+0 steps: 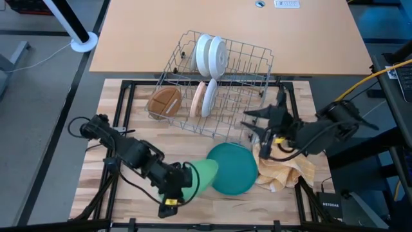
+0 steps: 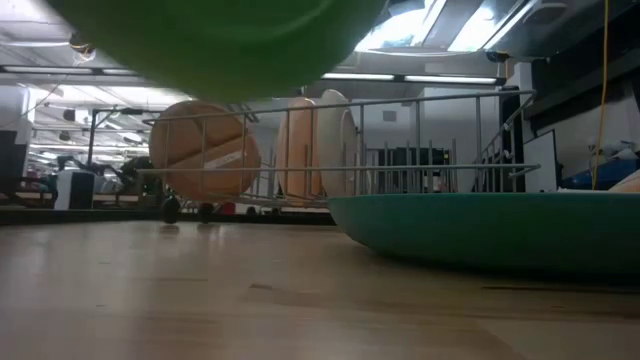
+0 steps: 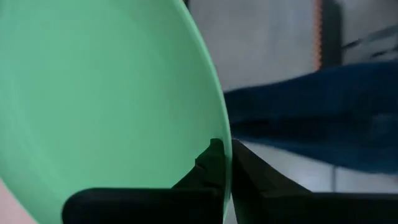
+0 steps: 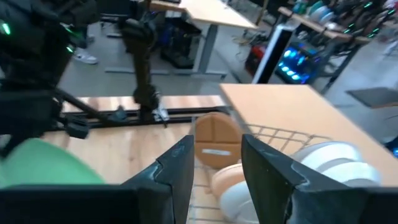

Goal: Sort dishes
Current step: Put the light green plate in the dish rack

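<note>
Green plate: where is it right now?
High view: the green plate is at the table's front, gripped by its rim in the left pincer, lifted and tilted, overlapping the teal plate on its left.

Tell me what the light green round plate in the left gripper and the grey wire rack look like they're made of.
Light green round plate: likely plastic or melamine, going by its smooth, even, softly glossy face and thin rim. Grey wire rack: metal wire, seemingly plated or coated; thin rods forming an open grid.
</note>
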{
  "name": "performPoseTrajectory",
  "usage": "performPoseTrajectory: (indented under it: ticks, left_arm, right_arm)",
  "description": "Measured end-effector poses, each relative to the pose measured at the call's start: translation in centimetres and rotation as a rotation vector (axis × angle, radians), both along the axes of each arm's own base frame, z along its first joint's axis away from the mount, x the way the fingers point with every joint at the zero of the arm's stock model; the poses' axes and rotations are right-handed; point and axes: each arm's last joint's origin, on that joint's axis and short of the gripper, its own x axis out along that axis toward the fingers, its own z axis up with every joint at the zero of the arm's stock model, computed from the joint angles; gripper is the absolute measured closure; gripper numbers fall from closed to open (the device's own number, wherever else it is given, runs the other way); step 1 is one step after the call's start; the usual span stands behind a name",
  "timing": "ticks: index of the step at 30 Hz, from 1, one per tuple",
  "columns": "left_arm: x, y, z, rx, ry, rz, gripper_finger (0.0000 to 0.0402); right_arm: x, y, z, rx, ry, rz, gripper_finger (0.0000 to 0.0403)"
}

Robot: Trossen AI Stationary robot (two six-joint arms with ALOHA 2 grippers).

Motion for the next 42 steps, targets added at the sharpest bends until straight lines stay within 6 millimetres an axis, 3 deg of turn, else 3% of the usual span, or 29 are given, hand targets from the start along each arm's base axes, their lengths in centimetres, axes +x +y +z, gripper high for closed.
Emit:
performPoseTrajectory:
  ticks: [5, 14, 19, 28, 33, 42]
  left_arm:
    - [0.7, 2.3, 3.8, -0.057, -0.163, 0.048, 0.0401]
    - [3.8, 9.7, 8.8, -0.187, -0.505, 0.213, 0.0401]
    - [5.2, 14.9, 10.0, -0.236, -0.628, 0.288, 0.0401]
    - [5.6, 26.8, 11.5, -0.166, -0.855, 0.537, 0.0401]
    - [6.8, 33.4, 10.1, -0.147, -0.936, 0.604, 0.0401]
    - [9.9, 43.6, 3.4, -0.245, -0.891, 0.75, 0.0401]
  right_arm:
    - [-1.5, -1.1, 1.0, -0.042, -0.034, -0.048, 0.0265]
    - [-4.2, -3.2, 2.4, -0.117, -0.082, -0.146, 0.0265]
    - [-6.0, -4.5, 3.3, -0.168, -0.106, -0.221, 0.0265]
    - [-8.9, -6.7, 4.3, -0.262, -0.109, -0.336, 0.0265]
    - [-10.3, -7.7, 4.1, -0.321, -0.069, -0.359, 0.0265]
    - [-12.6, -9.2, 3.9, -0.354, -0.032, -0.348, 0.0265]
